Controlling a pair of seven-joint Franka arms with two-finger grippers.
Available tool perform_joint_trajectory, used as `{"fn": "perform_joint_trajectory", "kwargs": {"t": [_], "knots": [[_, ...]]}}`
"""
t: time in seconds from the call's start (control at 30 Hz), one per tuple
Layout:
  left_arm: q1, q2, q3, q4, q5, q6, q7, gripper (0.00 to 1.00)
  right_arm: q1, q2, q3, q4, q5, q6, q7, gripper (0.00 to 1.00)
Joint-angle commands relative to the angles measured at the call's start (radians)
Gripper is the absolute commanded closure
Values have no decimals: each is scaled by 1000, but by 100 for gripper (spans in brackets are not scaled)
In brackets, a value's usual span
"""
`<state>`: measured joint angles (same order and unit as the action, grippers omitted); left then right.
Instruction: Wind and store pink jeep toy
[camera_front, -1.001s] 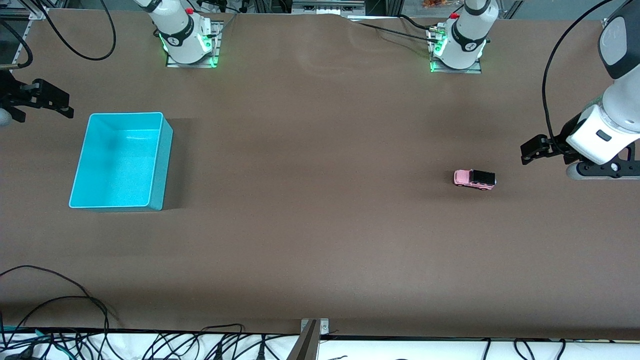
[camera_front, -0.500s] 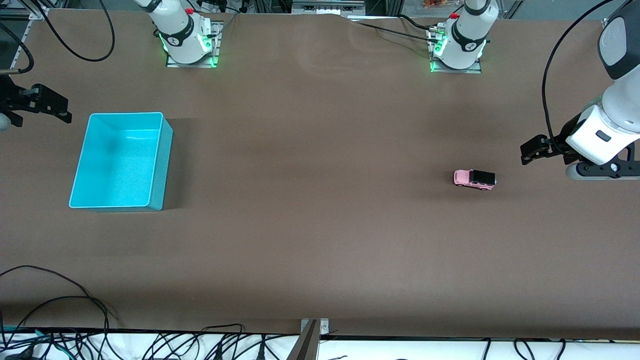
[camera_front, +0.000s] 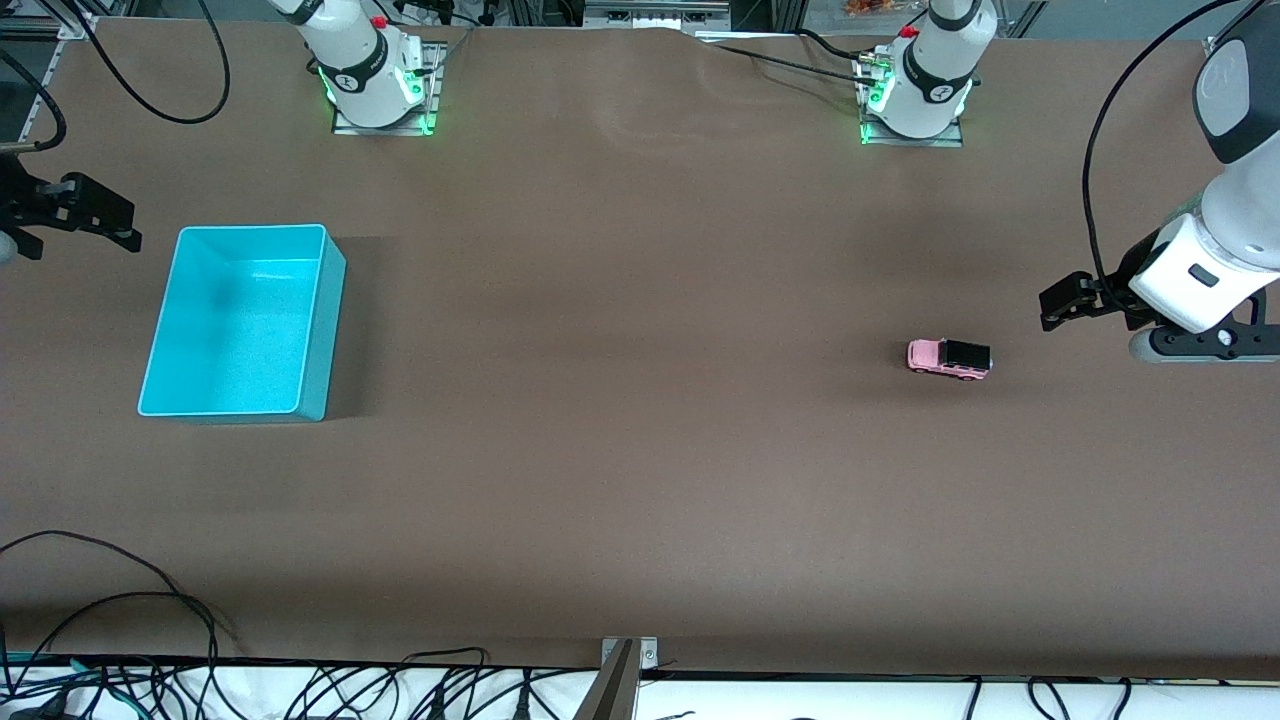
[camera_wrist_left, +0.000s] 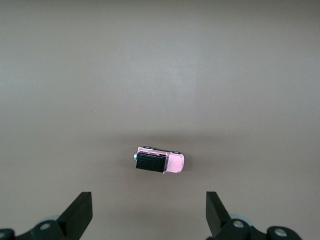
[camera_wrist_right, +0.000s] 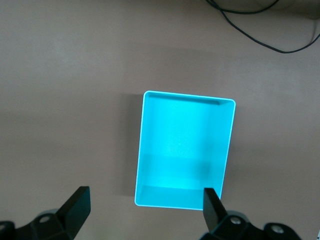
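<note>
Left end effector (camera_front: 1062, 305) is up in the air over the surface (camera_front: 640, 480) at the left arm's end, fingers spread wide, nothing between them. The pink jeep toy (camera_front: 948, 358) sits on its wheels on the bare surface, a short way off from the left end effector toward the table's middle; in the left wrist view the pink jeep toy (camera_wrist_left: 160, 161) lies ahead of the fingertips (camera_wrist_left: 80, 210) and roughly centred between them, not yet inside the gap.

Right end effector (camera_front: 85, 210) waits, fingers also apart and empty, in the air just beside the turquoise bin (camera_front: 330, 300), off the bin's outer end. The right wrist view shows the bin (camera_wrist_right: 142, 150) empty. Bin and toy are well apart, at opposite ends of the table.

Step in hand, as I read it: left arm approach and grasp, nothing wound or stored yet.

How to do it well:
- Carry the end effector over the toy, keeping it centred in the wrist view, then come straight down.
- The toy's long axis runs across the gap between the fingers, so turn the wrist a quarter turn and clamp on the long flat sides, not bumper to bumper.
- Toy is small and on wheels, likely rolls if one finger lands first. Close slow.
- Grip low on the body so the wheels stay pressed for the pull-back wind.
</note>
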<state>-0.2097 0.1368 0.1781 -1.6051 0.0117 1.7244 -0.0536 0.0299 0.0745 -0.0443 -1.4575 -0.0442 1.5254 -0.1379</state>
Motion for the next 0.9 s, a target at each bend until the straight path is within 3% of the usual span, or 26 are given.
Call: {"fn": "perform_joint_trajectory", "kwargs": {"t": [0.0, 0.87], "knots": [[9, -3, -2, -4, -27, 9, 23, 0, 1, 1, -2, 6, -17, 6, -8, 0], [9, -3, -2, -4, -27, 9, 23, 0, 2, 11, -3, 6, -17, 1, -12, 0]]}}
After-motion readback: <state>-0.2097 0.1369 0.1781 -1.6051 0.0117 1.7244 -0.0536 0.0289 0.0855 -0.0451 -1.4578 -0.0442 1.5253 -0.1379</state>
